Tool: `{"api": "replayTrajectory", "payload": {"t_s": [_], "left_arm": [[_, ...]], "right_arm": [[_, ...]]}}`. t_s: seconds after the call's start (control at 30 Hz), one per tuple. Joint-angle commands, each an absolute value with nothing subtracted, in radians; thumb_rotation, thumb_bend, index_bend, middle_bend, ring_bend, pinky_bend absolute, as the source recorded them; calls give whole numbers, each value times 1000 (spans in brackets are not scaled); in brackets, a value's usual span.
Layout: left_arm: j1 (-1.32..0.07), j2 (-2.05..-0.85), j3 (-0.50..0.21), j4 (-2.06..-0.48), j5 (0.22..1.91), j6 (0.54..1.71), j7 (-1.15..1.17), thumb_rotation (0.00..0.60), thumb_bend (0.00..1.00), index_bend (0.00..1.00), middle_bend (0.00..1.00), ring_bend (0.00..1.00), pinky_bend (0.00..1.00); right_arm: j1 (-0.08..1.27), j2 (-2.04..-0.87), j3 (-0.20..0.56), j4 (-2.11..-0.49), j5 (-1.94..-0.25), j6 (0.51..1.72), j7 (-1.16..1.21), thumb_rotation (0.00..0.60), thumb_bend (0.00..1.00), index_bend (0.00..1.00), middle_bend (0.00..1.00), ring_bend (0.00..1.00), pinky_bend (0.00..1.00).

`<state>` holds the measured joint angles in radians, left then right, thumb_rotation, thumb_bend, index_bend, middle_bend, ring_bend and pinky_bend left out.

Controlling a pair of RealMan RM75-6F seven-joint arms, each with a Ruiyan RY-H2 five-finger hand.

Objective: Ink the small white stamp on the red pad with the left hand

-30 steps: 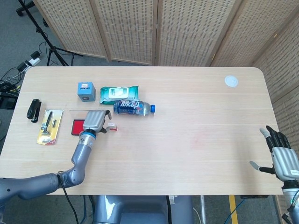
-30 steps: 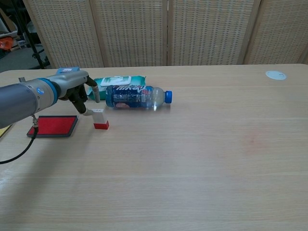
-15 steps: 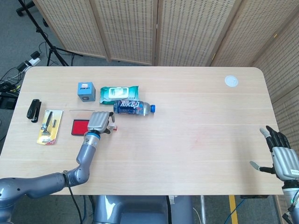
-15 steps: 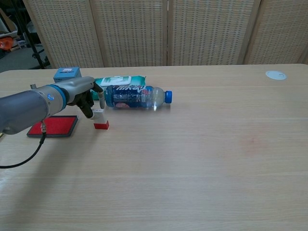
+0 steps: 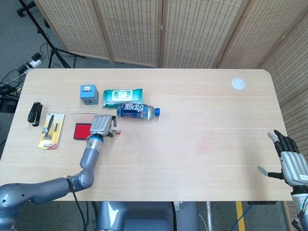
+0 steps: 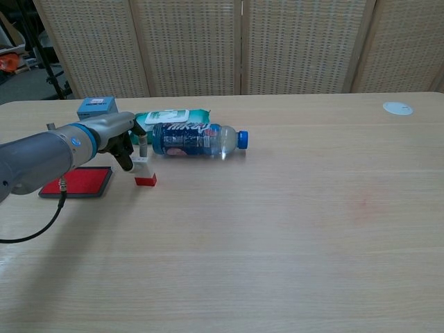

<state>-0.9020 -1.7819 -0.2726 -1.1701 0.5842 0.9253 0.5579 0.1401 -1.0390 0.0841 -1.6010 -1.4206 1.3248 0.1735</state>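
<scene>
Gripping the small white stamp (image 6: 141, 164) between my left robot hand's (image 6: 118, 141) fingers, I see its white body on top of its red base (image 6: 146, 181), which rests on the counter (image 6: 291, 222) just right of the red pad (image 6: 76, 181). My right robot hand (image 5: 290, 161) hangs past the counter's edge, fingers spread, holding nothing.

Bottle (image 6: 198, 139) lying on table: blue label w/ white Chinese chars, looks like "脉动". Blue box (image 5: 89, 93) label and wipes pack (image 5: 123, 96) print too small to read.
</scene>
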Motion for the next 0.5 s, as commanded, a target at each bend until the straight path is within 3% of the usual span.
{"api": "replayTrajectory", "payload": {"t_s": [0.03,0.27,0.5], "left_arm": [[-902,-1782,-273,-1170,583,929,563,600,328,600,1000,1000,964],[-900,-1757,-275,-1209,586,938,578,600,379,608,1000,1000,964],[-888,-1629,-285,-1380,549,959,627,600,414,617,1000,1000,964]], "right_arm": [[141,-1038,84,-1602,-1420,1323,175,600,0,0,0,0,0],[140,-1036,83,-1603,-1419,1323,178,600,0,0,0,0,0],[140,-1035,81,-1603,-1422,1324,179,600,0,0,0,0,0]]}}
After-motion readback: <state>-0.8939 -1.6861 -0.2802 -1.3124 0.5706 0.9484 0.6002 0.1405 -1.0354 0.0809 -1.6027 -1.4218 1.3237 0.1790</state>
